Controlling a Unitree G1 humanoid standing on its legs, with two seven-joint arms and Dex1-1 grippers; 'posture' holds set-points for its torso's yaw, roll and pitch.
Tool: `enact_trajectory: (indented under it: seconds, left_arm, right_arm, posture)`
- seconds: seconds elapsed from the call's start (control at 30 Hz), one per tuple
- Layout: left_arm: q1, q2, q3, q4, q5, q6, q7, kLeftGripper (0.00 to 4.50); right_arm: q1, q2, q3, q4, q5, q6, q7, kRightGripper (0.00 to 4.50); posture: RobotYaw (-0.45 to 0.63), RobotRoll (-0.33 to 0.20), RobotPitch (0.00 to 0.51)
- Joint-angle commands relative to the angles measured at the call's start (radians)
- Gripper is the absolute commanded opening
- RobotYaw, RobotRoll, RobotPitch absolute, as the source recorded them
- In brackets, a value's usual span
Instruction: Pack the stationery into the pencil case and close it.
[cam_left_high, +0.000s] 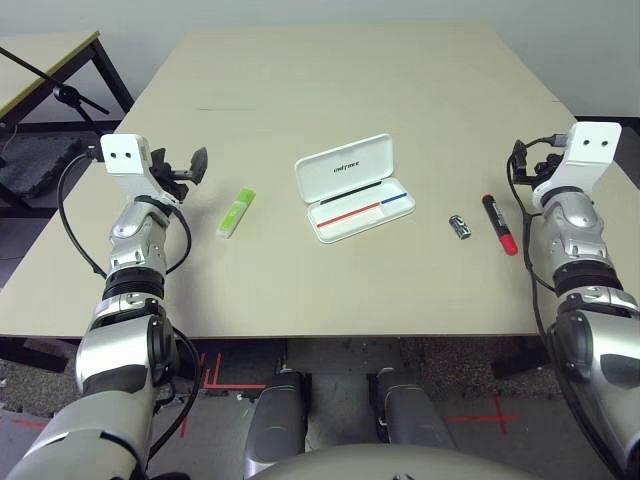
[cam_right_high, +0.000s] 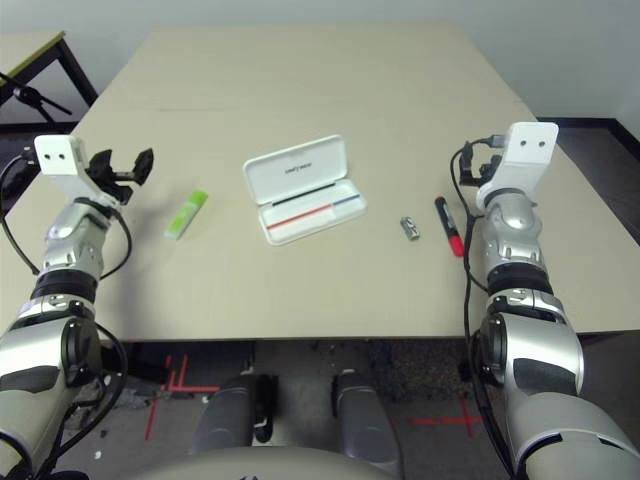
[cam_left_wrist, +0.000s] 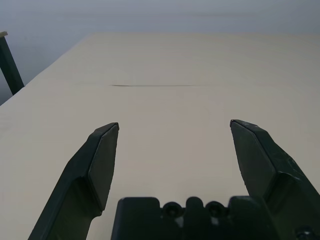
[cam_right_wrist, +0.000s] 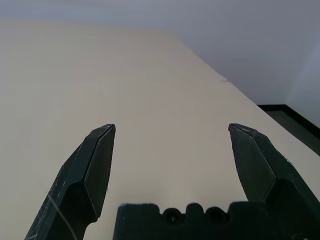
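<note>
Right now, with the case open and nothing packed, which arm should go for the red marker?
The right. The red marker lies on the table just inside the right gripper, whose fingers stand open and empty. The left gripper is beyond the pencil case, nearer the highlighter.

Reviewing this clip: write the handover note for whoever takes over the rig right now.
Left gripper: open, empty, above the table's left side.
Right gripper: open, empty, above the right side.
Pencil case: open at table centre, nothing inside.
Lime-green highlighter: on the table, left of the case.
Small metal piece and red marker: side by side, right of the case.
Done: nothing packed.
Left: put all three items in, then close the lid.
</note>
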Motion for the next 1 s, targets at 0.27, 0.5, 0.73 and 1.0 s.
enact_trajectory:
  seconds: [0.27,0.5,0.73,1.0]
  left_arm:
    - [0.005,0.008,0.003,-0.009,0.004,-0.003,0.006,4.48]
    - [0.020,0.020,0.010,-0.035,-0.003,0.004,0.001,4.48]
    - [0.054,0.024,0.015,-0.106,-0.012,0.031,-0.006,4.48]
    - [0.123,0.041,0.003,-0.232,-0.019,0.093,-0.050,4.48]
  right_arm:
    - [-0.017,0.010,0.009,0.032,-0.009,-0.011,0.005,4.50]
    - [-0.048,0.013,0.018,0.053,-0.007,-0.007,0.057,4.50]
    - [-0.049,-0.056,0.062,0.012,0.014,0.111,0.381,4.50]
    - [-0.006,-0.178,0.135,-0.087,0.018,0.257,0.779,4.50]
  posture:
    - [0.01,0.000,0.067]
    - [0.03,0.000,0.065]
    - [0.05,0.000,0.065]
    - [0.06,0.000,0.071]
